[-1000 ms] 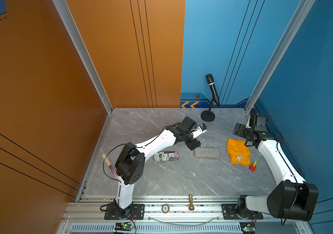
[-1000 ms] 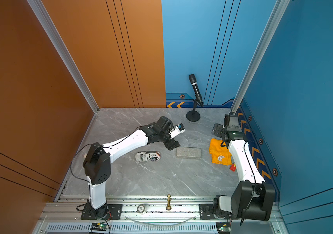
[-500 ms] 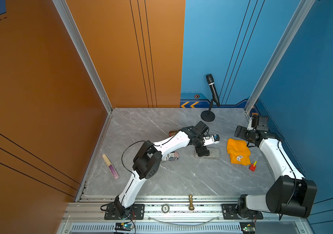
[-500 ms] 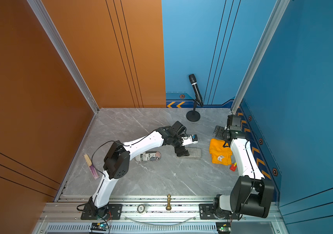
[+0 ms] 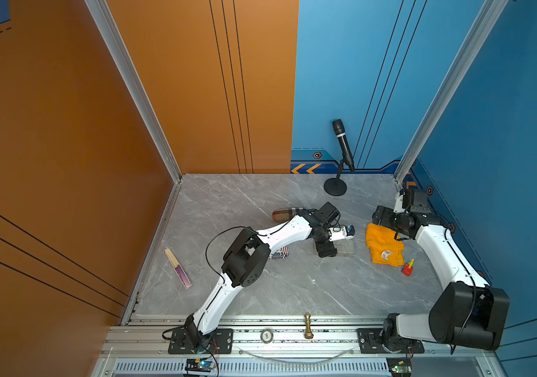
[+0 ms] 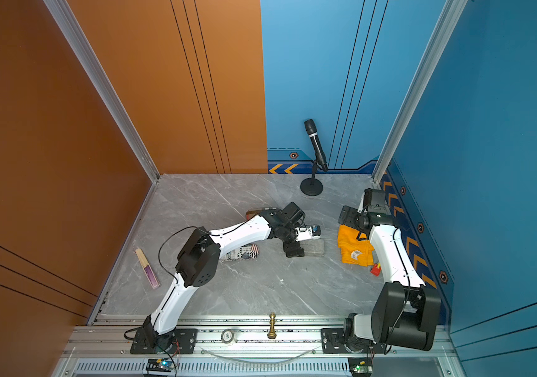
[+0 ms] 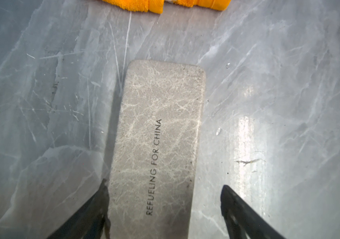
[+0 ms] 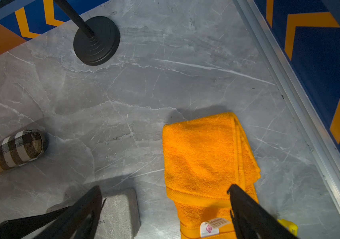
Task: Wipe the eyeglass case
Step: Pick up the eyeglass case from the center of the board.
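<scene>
Nearest the rail, the left arm's elbow has swung inward within the last second. That has carried the left hand [image 7: 164, 184] across the table [image 5: 293, 287] to the grey case [image 7: 161, 124], which lies flat just beside the towel [image 5: 383, 243]. The hand now straddles the end of the case away from the towel. It is spread, with one finger [image 7: 101, 198] against the case's side and the other [image 7: 233, 202] apart from it. Nothing is clamped yet, and I judge it is about to steady the case. Farther back, the right hand [image 8: 164, 187] hangs spread wide above the towel's far part, little moved and holding nothing. Wiping has not begun, since the towel must be picked up first.
</scene>
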